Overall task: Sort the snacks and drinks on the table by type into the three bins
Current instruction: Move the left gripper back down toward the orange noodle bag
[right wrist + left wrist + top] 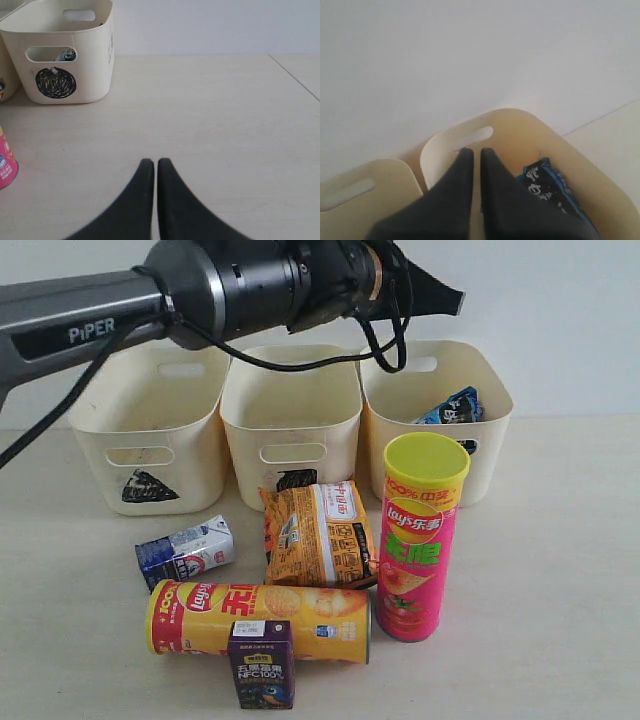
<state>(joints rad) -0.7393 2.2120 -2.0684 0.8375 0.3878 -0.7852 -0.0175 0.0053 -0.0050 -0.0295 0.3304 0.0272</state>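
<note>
Three cream bins stand in a row: triangle [150, 445], square [290, 430] and circle [405, 425]. A blue bag [452, 406] lies inside the circle bin [520, 127]. My left gripper [476, 152] hangs shut and empty above that bin, high over the blue bag [550, 187]. On the table [560, 590] are an orange bag [318, 535], an upright pink tube [420, 540], a yellow tube [260, 620] lying down, a purple juice box [262, 665] and a milk box [185, 552]. My right gripper [152, 162] is shut over bare table, well away from the circle bin [60, 50].
The left arm [230, 290] stretches across above the bins from the left. A black cable [385, 340] droops from it over the middle and right bins. The pink tube's edge [6, 167] shows in the right wrist view.
</note>
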